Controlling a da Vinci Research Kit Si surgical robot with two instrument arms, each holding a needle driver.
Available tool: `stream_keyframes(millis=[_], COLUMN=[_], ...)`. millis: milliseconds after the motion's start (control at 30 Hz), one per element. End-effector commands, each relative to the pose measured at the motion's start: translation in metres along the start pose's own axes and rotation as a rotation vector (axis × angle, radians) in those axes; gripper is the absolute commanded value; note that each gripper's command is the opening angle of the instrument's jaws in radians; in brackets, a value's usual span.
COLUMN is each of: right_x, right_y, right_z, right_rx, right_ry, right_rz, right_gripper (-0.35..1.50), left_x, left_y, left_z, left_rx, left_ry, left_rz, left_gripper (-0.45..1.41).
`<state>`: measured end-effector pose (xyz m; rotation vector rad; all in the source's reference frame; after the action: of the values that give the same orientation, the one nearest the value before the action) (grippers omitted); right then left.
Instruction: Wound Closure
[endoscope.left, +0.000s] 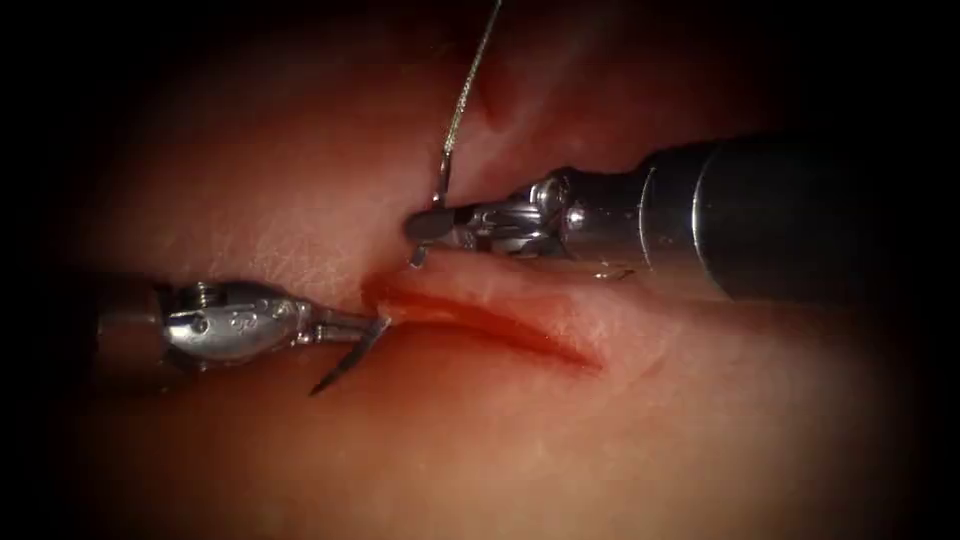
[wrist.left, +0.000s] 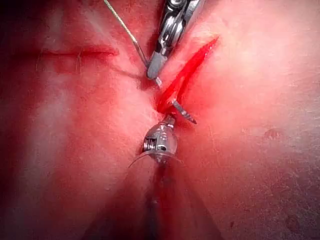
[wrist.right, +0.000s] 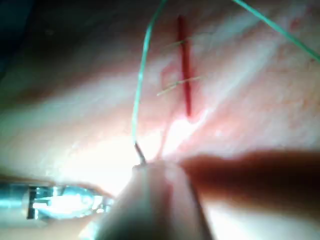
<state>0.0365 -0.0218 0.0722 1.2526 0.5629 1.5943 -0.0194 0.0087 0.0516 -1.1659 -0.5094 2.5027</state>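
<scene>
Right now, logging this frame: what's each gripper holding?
Left gripper: shut on the needle near its tip end, at the cut's left end.
Right gripper: shut on the needle's tail end, where the thread joins.

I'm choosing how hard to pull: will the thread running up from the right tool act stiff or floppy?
Probably floppy: the thread is very thin and bows gently. It likely weighs almost nothing. The right tool holds the needle near its thread end; the left tool grips the tip end.

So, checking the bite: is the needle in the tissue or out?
In. The needle passes through the tissue at the cut's left end; the left end effector grips its emerged tip, the right end effector its thread end.
</scene>
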Motion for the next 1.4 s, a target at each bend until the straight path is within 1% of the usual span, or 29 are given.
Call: stream_keyframes(millis=[33, 67, 167, 233, 267, 300, 333, 367, 400, 433, 467, 500, 567, 633, 700, 733, 800, 867, 900, 933, 967, 1000, 1100, 1133, 1200, 1267, 1400], right_x=[0.0001, -0.0003, -0.0003, 0.0006, 0.001, 0.0013, 0.0018, 0.0023, 0.0027, 0.0029, 0.0031, 0.0034, 0.0038, 0.0042, 0.0045, 0.0047, 0.0046, 0.0043, 0.0041, 0.0039, 0.0038, 0.0037, 0.0036, 0.0035, 0.0034, 0.0033, 0.0033], right_y=[-0.0001, -0.0003, -0.0006, -0.0009, -0.0009, -0.0009, -0.0007, -0.0005, -0.0003, -0.0002, -0.0001, 0.0001, 0.0002, 0.0004, 0.0005, 0.0007, 0.001, 0.0012, 0.0014, 0.0015, 0.0016, 0.0018, 0.0021, 0.0022, 0.0022, 0.0022, 0.0021], right_z=[0.0008, 0.0009, 0.0011, 0.001, 0.0009, 0.0008, 0.0006, 0.0003, 0.0001, -0.0001, -0.0002, -0.0004, -0.0007, -0.001, -0.0014, -0.0021, -0.0029, -0.0036, -0.0045, -0.0049, -0.0052, -0.0056, -0.0063, -0.0064, -0.0064, -0.0064, -0.0063], right_rx=[0.012, 0.019, 0.035, 0.098, 0.109, 0.113, 0.121, 0.138, 0.138, 0.132, 0.128, 0.117, 0.1, 0.066, 0.049, 0.03, 0.019, -0.001, -0.004, -0.001, 0.001, 0.003, 0.005, 0.005, 0.006, 0.005, 0.004], right_ry=[-0.005, -0.012, -0.013, 0.073, 0.098, 0.12, 0.137, 0.155, 0.162, 0.168, 0.177, 0.189, 0.201, 0.202, 0.196, 0.185, 0.175, 0.157, 0.134, 0.129, 0.126, 0.123, 0.118, 0.116, 0.116, 0.116, 0.116], right_rz=[0.006, 0.015, 0.015, 0.019, 0.01, -0.023, -0.049, -0.118, -0.195, -0.271, -0.335, -0.446, -0.587, -0.721, -0.766, -0.813, -0.861, -0.886, -0.9, -0.907, -0.908, -0.915, -0.93, -0.937, -0.943, -0.961, -0.967], right_gripper=[-0.35, -0.35, -0.35, -0.35, -0.33, 0.0, 0.47, 0.89, 1.01, 1.08, 1.08, 1.08, 1.11, 1.21, 1.24, 1.28, 1.28, 1.28, 1.28, 1.28, 1.28, 1.26, 1.24, 1.24, 1.24, 1.24, 1.24], left_x=[-0.0002, -0.0002, -0.0002, -0.0002, -0.0002, -0.0002, -0.0002, -0.0002, -0.0002, -0.0002, -0.0002, -0.0002, -0.0002, -0.0002, -0.0001, 0.0, 0.0, 0.0, 0.0, 0.0, -0.0001, -0.0002, -0.0001, 0.0004, 0.0009, 0.0013, 0.0016], left_y=[-0.0002, -0.0002, -0.0002, -0.0001, -0.0001, -0.0001, -0.0001, -0.0001, -0.0001, -0.0001, -0.0001, -0.0001, -0.0001, -0.0001, -0.0001, 0.0001, 0.0004, 0.0007, 0.0011, 0.0013, 0.0015, 0.0019, 0.0027, 0.0028, 0.0026, 0.0025, 0.0024], left_z=[0.0008, 0.0008, 0.0008, 0.0008, 0.0008, 0.0008, 0.0008, 0.0007, 0.0007, 0.0007, 0.0007, 0.0007, 0.0007, 0.0007, 0.0006, 0.0003, -0.0002, -0.0007, -0.0015, -0.0018, -0.0022, -0.0027, -0.0033, -0.0035, -0.0035, -0.0032, -0.0026], left_rx=[0.0, 0.0, 0.0, 0.0, 0.0, 0.0, 0.0, -0.001, 0.0, -0.001, -0.001, -0.001, 0.0, 0.001, 0.001, 0.001, 0.0, 0.003, 0.009, 0.017, 0.025, 0.038, 0.072, 0.088, 0.092, 0.097, 0.096], left_ry=[0.001, 0.001, 0.001, 0.001, 0.001, 0.001, 0.001, 0.001, 0.001, 0.001, 0.001, 0.001, 0.002, 0.002, 0.003, 0.005, 0.007, 0.022, 0.083, 0.123, 0.162, 0.222, 0.324, 0.367, 0.389, 0.409, 0.41], left_rz=[0.001, 0.001, 0.001, 0.001, 0.001, 0.007, 0.007, 0.007, 0.013, 0.013, 0.013, 0.013, 0.025, 0.03, 0.048, 0.082, 0.135, 0.182, 0.262, 0.295, 0.318, 0.344, 0.411, 0.445, 0.458, 0.48, 0.488], left_gripper=[-0.37, -0.37, -0.37, -0.37, -0.37, -0.37, -0.37, -0.37, -0.37, -0.37, -0.37, -0.37, -0.37, -0.35, -0.33, -0.28, -0.18, -0.06, 0.1, 0.24, 0.27, 0.29, 0.41, 0.47, 0.52, 0.62, 0.64])
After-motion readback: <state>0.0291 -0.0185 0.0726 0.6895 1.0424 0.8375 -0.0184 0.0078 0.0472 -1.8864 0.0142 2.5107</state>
